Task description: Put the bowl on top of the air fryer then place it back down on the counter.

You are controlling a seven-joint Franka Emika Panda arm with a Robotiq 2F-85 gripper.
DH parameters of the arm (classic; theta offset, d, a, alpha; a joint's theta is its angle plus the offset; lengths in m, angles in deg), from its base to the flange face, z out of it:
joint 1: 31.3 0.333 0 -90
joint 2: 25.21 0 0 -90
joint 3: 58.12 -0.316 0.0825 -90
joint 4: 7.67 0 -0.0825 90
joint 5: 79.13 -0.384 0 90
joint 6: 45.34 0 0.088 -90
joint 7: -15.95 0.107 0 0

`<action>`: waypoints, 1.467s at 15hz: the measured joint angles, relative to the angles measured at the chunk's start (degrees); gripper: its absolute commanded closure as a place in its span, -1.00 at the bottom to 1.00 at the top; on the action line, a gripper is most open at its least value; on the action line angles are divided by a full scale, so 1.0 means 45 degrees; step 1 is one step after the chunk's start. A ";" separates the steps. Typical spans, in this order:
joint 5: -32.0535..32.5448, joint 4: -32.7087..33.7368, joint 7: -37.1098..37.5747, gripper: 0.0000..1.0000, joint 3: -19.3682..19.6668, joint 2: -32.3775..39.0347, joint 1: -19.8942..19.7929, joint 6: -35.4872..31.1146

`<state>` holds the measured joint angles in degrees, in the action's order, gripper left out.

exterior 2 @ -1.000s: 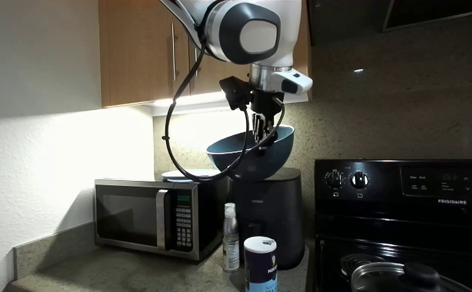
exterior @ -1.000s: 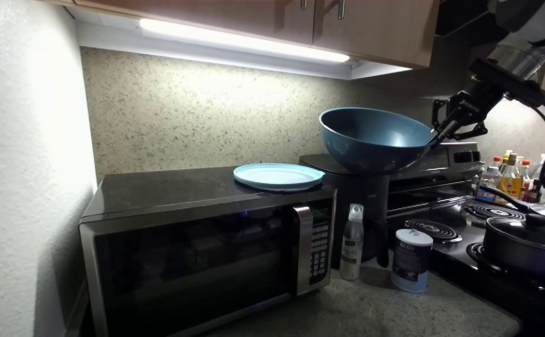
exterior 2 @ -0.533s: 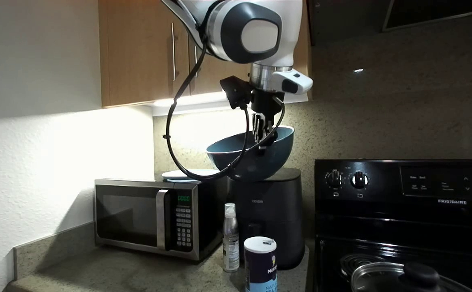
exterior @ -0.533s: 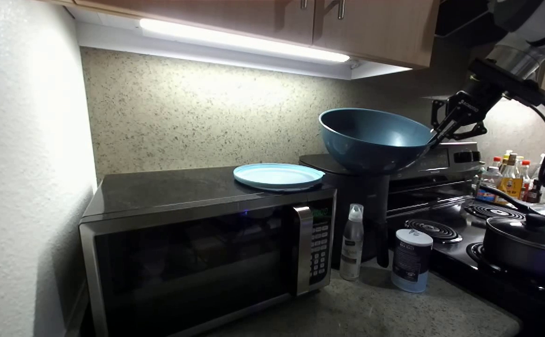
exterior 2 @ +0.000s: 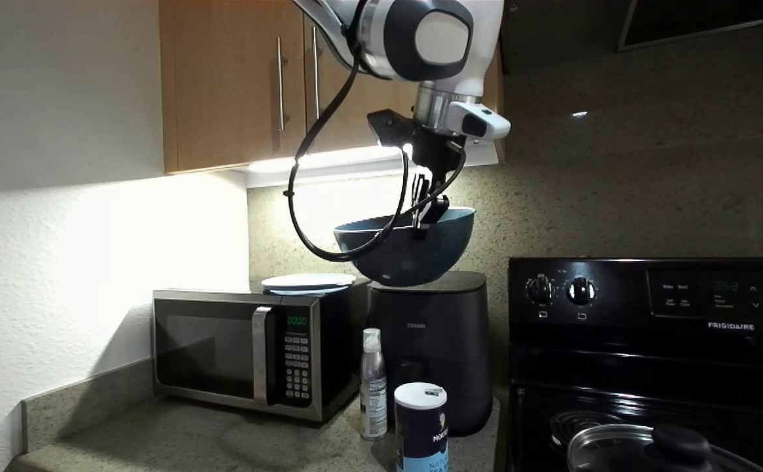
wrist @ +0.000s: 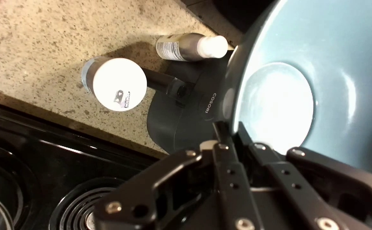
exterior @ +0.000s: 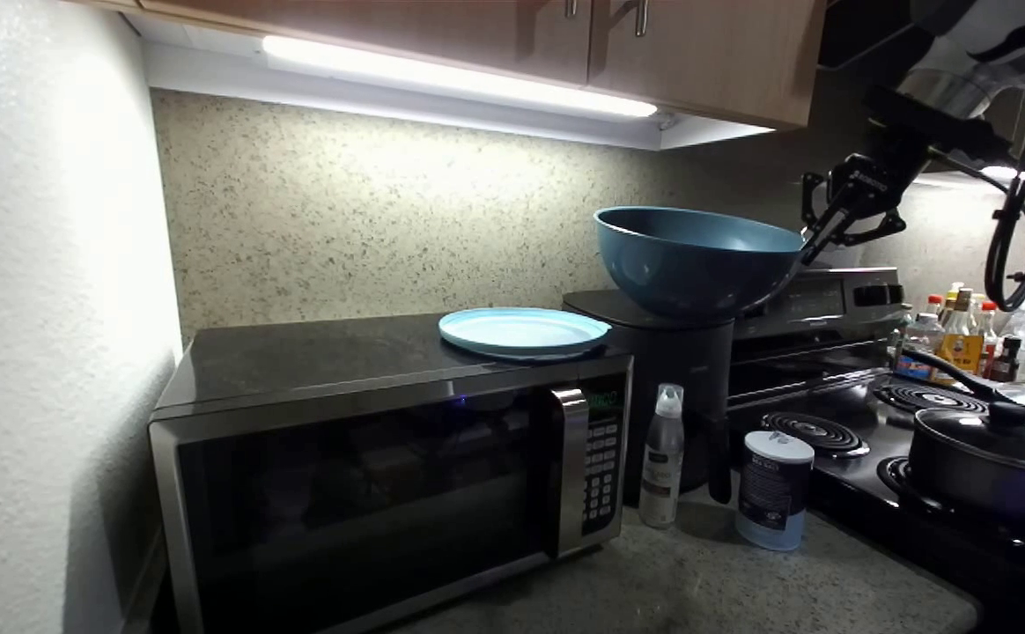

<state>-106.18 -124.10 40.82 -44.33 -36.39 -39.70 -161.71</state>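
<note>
The bowl [exterior: 697, 269] is dark teal-blue and hangs over the air fryer [exterior: 675, 379] in both exterior views, its rim slightly tilted. I cannot tell whether its base touches the fryer's flat top. My gripper [exterior: 809, 250] is shut on the bowl's rim on the stove side. In an exterior view the gripper [exterior 2: 422, 226] is in front of the bowl [exterior 2: 408, 265], over the black air fryer [exterior 2: 434, 347]. In the wrist view the fingertips [wrist: 232, 127] pinch the rim, and the bowl's inside [wrist: 361, 41] fills the right. The counter [exterior: 706, 581] is below, grey and speckled.
A microwave [exterior: 372, 493] with a pale-blue plate [exterior: 523, 330] on top stands beside the fryer. A spray bottle [exterior 2: 373, 387] and a salt canister [exterior 2: 421, 426] stand in front of it. A stove [exterior: 847, 475] with a lidded pot [exterior: 988, 467] adjoins. A cabinet [exterior 2: 224, 85] hangs overhead.
In the last half second the gripper has risen, lifting the bowl's held side, so the bowl sits more level and slightly higher. Before that it hardly moved. The grip on the rim stays.
</note>
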 measured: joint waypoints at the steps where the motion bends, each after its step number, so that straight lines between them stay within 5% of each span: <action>1: 0.0000 0.0108 0.0054 0.85 0.0000 0.0072 -0.0014 0.0152; 17: -0.0003 0.0852 0.2091 0.86 -0.0003 0.0552 -0.0149 0.0776; 22: 0.0097 0.1093 0.2121 0.86 -0.0003 0.0589 -0.0236 0.2080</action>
<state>-105.74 -119.18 50.36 -44.34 -33.75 -40.76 -152.35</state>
